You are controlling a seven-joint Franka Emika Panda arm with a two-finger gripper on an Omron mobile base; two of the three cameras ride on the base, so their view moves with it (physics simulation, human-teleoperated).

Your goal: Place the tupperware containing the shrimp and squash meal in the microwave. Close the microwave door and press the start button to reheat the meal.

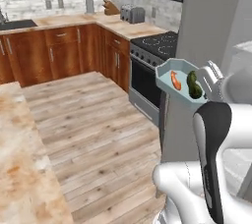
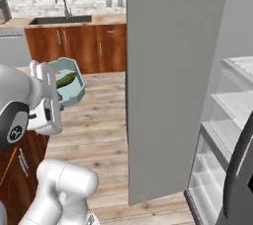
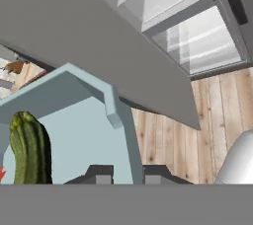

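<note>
Since the gripper point(image 3: 124, 173) pinches only 1 rim wall of the tupperware point(image 1: 177, 73), held aloft beside the open fridge door point(image 2: 173, 71), the light, stiff tray probably tips easily, shifting squash point(image 1: 195, 85) and shrimp point(image 1: 175, 81).

End effector point(image 3: 126, 173) pinching tupperware point(image 3: 84, 135) rim; squash point(image 3: 30, 147) inside

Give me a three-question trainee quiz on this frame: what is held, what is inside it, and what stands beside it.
1. True or false: the end effector is shut on the tupperware rim.
2. Which piece is dark green: A shrimp, B squash?
3. Fill in: the tall grey open door belongs to the ____, with bare shelves inside.

Key: 1 true; 2 B; 3 fridge.
</note>
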